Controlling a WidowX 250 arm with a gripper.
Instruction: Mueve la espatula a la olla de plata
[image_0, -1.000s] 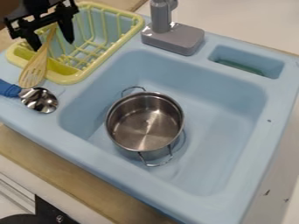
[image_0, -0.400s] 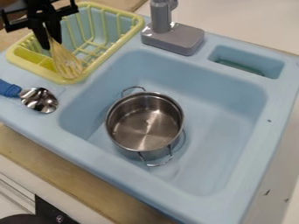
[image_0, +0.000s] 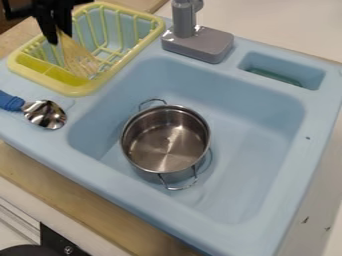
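Observation:
At the upper left, over the dish rack, my gripper (image_0: 59, 36) is shut on the top of the handle of the wooden slotted spatula (image_0: 79, 61). The spatula hangs tilted, blade down and toward the right, above the rack's near part. The silver pot (image_0: 165, 141), with a wire handle at each end, stands upright in the sink basin, below and to the right of the spatula. Its inside holds nothing.
The yellow dish rack (image_0: 127, 59) lies under the gripper. A spoon with a blue handle (image_0: 45, 114) rests on the sink's left ledge. The grey faucet (image_0: 197, 42) rises behind the blue basin (image_0: 257, 145).
The gripper's fingers, apart at first, have closed on the spatula. The spatula has swung and shifted right, away from the spoon and over the rack; the gripper has lately moved slightly up.

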